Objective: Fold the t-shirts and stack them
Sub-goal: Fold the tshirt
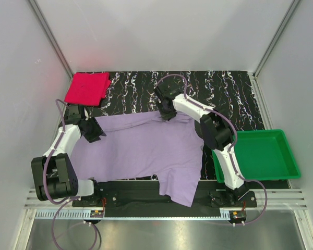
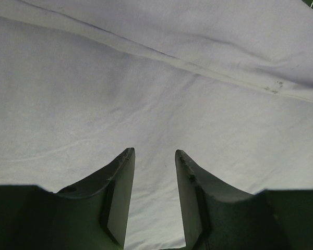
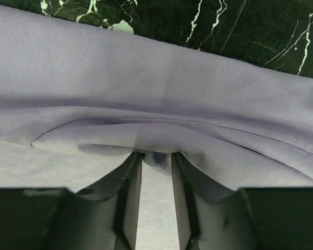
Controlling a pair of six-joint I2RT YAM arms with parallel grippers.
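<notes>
Right gripper (image 3: 156, 155) clamped on a fold at the far edge of lavender shirt (image 1: 146, 151), left gripper (image 2: 155, 152) spread apart over its left side, probably to tension it flat. Shirt lies mid-bench, draping near edge; pink shirt (image 1: 87, 87) folded, far-left corner

Top view looks down; both wrist views hug lavender shirt (image 1: 146, 151).

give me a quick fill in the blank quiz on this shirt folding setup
The folded pink-red shirt lies at the far ___ corner of the table. The tray is coloured ___. The left gripper has its jaws ___ above the lavender shirt. The right gripper pinches that shirt along its ___ edge.
Missing words: left; green; open; far.
</notes>
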